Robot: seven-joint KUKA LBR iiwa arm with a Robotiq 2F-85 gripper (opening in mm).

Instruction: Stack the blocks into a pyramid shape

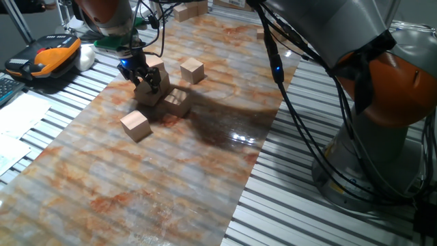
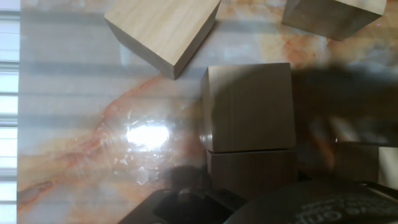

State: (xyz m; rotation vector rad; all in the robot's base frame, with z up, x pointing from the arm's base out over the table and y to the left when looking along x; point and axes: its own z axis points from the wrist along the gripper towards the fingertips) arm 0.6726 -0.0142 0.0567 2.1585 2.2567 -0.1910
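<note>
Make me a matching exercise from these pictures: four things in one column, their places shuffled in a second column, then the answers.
Things:
1. pincer
2. orange and black device
3. block nearest the camera
4. robot base

Places:
A. right of the marbled mat
B. standing alone on the mat
C. on the slats left of the mat
D. low over the clustered blocks

Pairs: 1-D, 2-C, 3-B, 4-A
</note>
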